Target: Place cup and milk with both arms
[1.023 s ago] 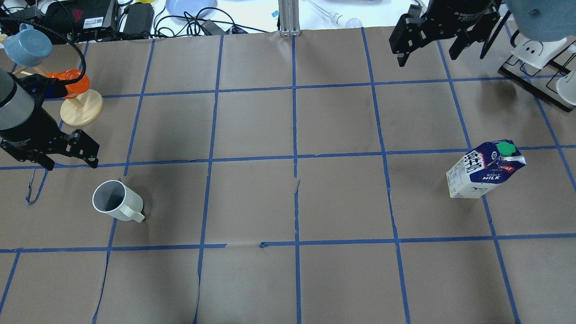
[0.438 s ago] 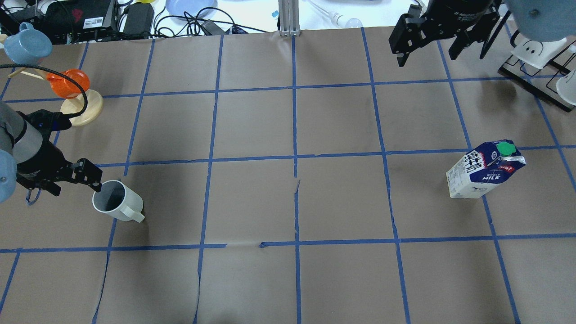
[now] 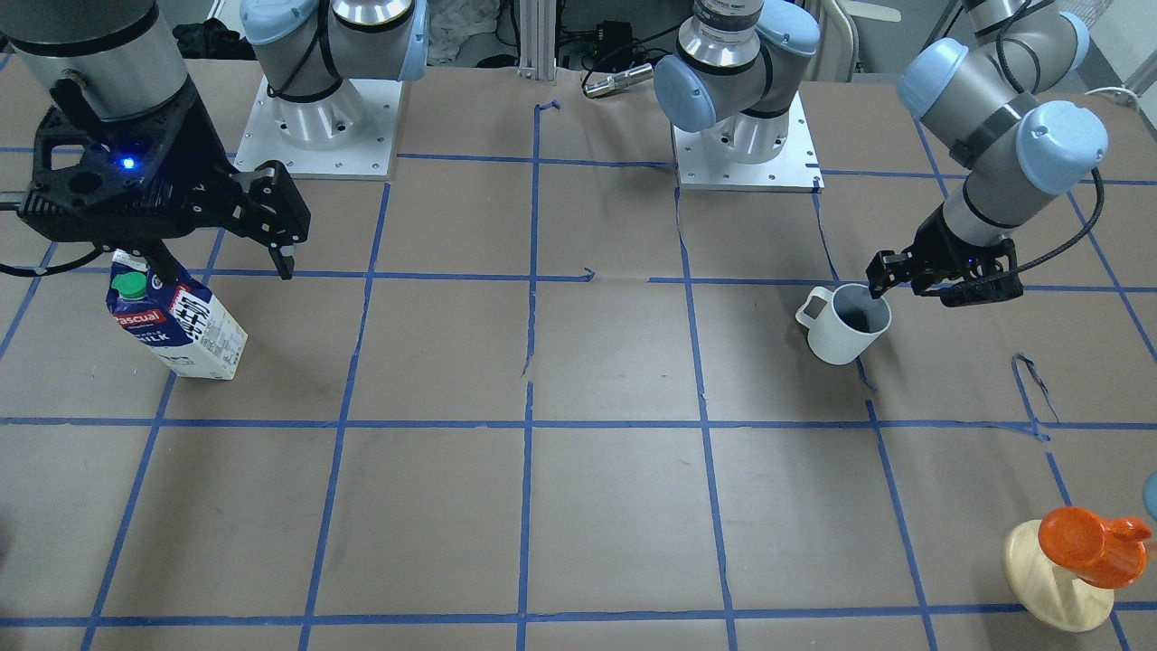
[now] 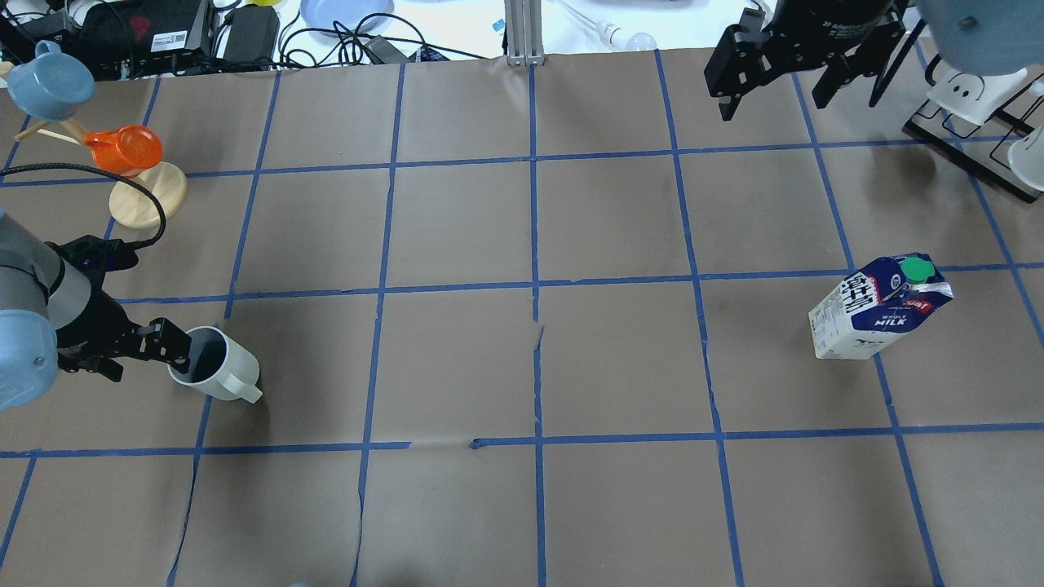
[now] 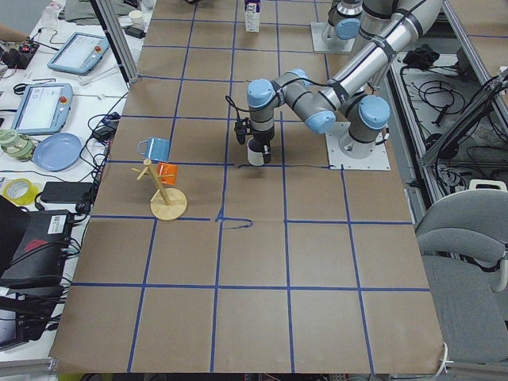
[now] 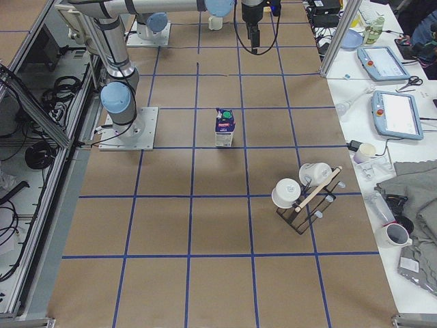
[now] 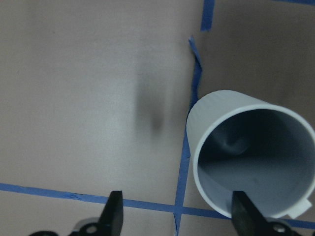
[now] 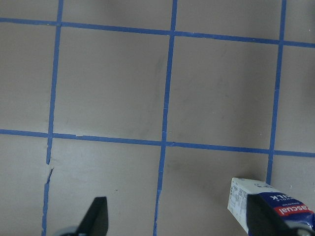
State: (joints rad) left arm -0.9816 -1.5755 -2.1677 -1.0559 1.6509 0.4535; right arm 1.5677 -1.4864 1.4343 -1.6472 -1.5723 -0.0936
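The white cup [image 4: 224, 367] stands upright at the table's left, handle toward the near right; it also shows in the front view [image 3: 841, 330] and the left wrist view [image 7: 251, 157]. My left gripper [image 4: 143, 356] is open at the cup's left rim: one finger [image 7: 243, 214] is over the cup's opening, the other [image 7: 113, 214] outside it. The milk [image 4: 879, 308] stands on the right and also shows in the front view [image 3: 181, 325]. My right gripper [image 4: 775, 81] is open and empty, high above the table beyond the milk, whose top shows in the right wrist view [image 8: 268, 206].
A wooden stand [image 4: 147, 196] with an orange cup [image 4: 122, 151] and a blue cup [image 4: 49, 81] is at the far left. A black rack with white mugs [image 4: 971, 122] stands at the far right. Cables and boxes lie past the far edge.
My left gripper has moved from near the wooden stand toward the near side and down to the cup's rim. The right gripper, cup and milk have not moved.
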